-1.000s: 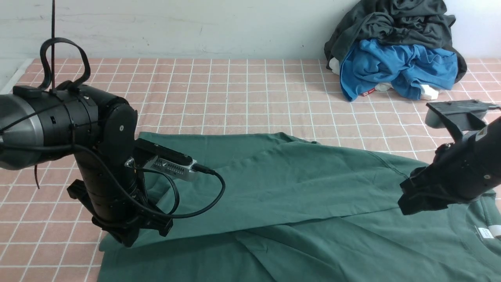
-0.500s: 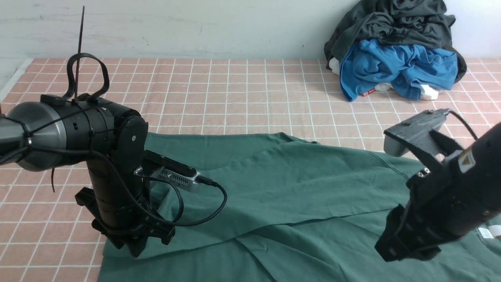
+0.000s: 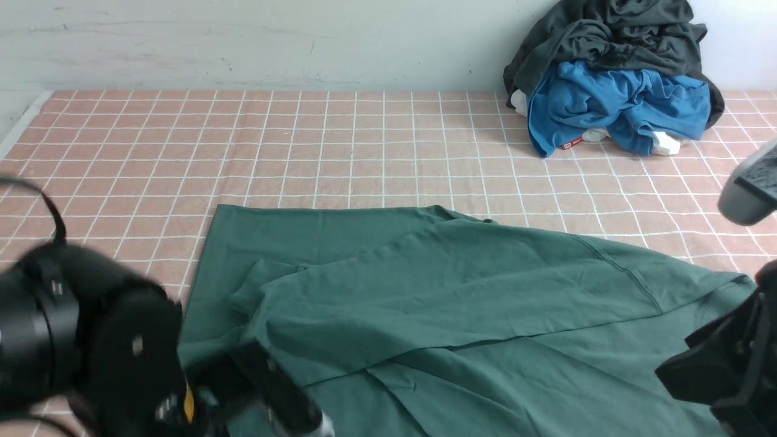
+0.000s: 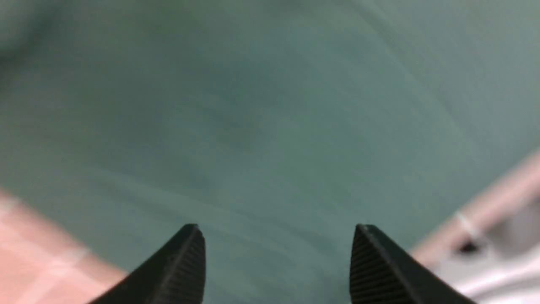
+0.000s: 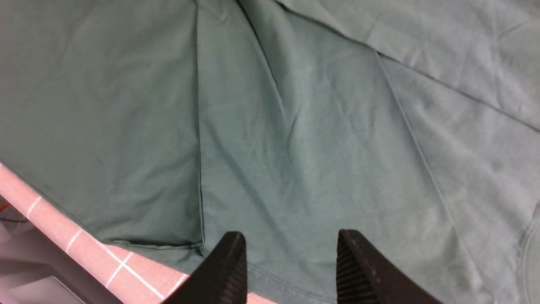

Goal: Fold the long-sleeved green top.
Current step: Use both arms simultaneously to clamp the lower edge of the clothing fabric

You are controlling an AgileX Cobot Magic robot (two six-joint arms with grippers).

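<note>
top: the green long-sleeved top lies spread on the pink checked cloth, on the near half of the table, running from left of centre out to the right edge of the front view
fold so far: one big layer lies turned over the body, its edge running slantwise across the middle. Looks to me like a side or sleeve laid inward, can't swear which
left pincer: the left gripper has its jaws wide apart with nothing in them, only blurry green fabric below. The left arm is a smeared blob low in the near left corner, over that end of the top
right pincer: the right gripper is also parted, somewhat narrower, and empty. It hangs over the top right by a stitched hem near the table's edge
why there: my guess is each arm sits at its own end so the cloth can be lifted evenly
pile at the back: blue garment under a dark grey garment, far right corner, well apart from the top, so nothing tangles
where we are: early to mid fold, I'd say. One layer over, still a big shape
next move: probably pinch an edge at each end and bring it across
watch out: soft knit, so grabbing only the upper layer could drag the fold crooked
</note>
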